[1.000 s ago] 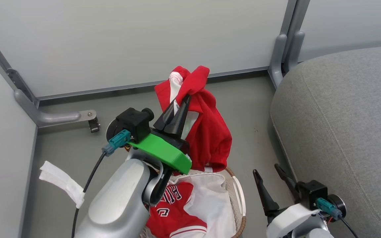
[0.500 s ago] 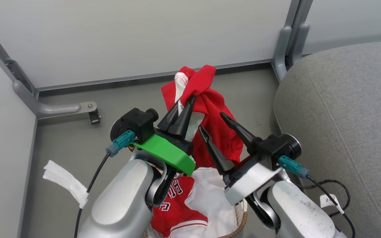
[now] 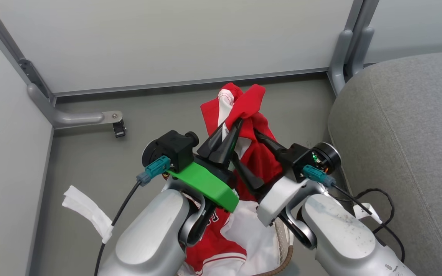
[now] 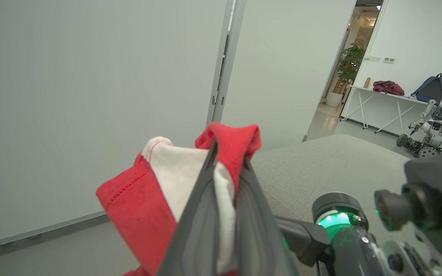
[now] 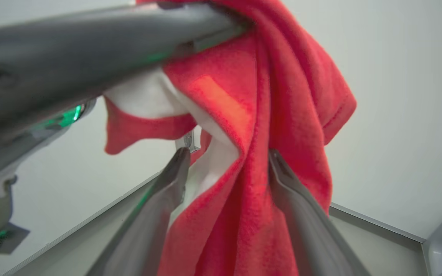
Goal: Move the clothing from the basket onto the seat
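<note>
My left gripper [image 3: 237, 123] is shut on the top of a red garment with white trim [image 3: 259, 161], holding it up above the basket [image 3: 287, 256]. In the left wrist view the shut fingertips [image 4: 221, 161] pinch the red-and-white fold [image 4: 148, 191]. My right gripper [image 3: 246, 145] stands open, one finger on each side of the hanging cloth [image 5: 244, 214], just below the left gripper's fingers [image 5: 90, 57]. A second red garment with lettering [image 3: 209, 249] lies in the basket on the white liner [image 3: 251, 237]. The grey seat [image 3: 397, 134] is to the right.
Pale partition walls close the back and left, with a metal foot and caster [image 3: 90, 117] on the floor. A white strip [image 3: 86, 212] lies at lower left. A black cable [image 3: 374, 207] loops beside the right arm near the seat's edge.
The right arm has risen from the lower right up to the hanging garment, and its open fingers now straddle the cloth. The left gripper keeps its hold. The head view has shifted slightly.
</note>
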Available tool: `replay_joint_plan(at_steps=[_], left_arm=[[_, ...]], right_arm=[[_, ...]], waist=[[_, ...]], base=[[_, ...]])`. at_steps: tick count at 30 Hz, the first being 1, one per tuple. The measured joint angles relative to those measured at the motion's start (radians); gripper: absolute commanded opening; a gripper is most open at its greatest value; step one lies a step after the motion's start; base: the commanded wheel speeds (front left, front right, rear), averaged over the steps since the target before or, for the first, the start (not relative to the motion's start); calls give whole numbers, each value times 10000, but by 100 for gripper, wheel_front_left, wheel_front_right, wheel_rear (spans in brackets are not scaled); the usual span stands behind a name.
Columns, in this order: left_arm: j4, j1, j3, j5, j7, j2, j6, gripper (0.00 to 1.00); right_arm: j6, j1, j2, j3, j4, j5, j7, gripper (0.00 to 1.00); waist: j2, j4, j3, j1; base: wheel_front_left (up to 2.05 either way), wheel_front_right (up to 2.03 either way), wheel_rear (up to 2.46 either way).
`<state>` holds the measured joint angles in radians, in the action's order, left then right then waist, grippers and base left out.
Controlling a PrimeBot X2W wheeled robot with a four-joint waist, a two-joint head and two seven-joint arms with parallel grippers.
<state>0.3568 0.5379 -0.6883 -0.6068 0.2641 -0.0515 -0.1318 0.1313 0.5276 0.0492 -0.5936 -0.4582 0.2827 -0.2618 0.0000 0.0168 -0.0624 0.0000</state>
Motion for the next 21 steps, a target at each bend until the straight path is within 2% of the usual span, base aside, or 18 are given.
replay_joint_plan(at_steps=[7,8,9,11,19,20,21], left_arm=[[-148,73,-219,-238,0,4,0,0],[-157,85,-219,-238,0,4,0,0],[-153,89,-201,-238,0,6,0,0],[-109,91,-119,-236,0,4,0,0],[117,63,504,94,0,10,0,0],[46,43,616,182,0,12,0,15],[-10,22,677,320,4,12,0,65]], right_arm=[[-2,198,6,-385,-1308,387,0,100],[0,198,4,-464,-1375,462,2,94],[-2,198,-2,-514,-1411,516,0,65],[0,197,-4,-583,-1440,562,0,0],[-2,82,4,-568,-911,895,0,0],[-2,26,-4,-546,-784,901,2,0],[-2,-55,-8,-499,-667,917,2,0]], waist=[[0,-240,-14,0],[0,-270,-11,0],[0,-289,-9,0],[0,-301,-16,0],[0,-52,-38,0],[0,4,-47,0],[0,63,-55,0]], base=[[0,0,0],[0,0,0],[0,0,0],[0,0,0],[0,0,0],[0,0,0],[0,0,0]])
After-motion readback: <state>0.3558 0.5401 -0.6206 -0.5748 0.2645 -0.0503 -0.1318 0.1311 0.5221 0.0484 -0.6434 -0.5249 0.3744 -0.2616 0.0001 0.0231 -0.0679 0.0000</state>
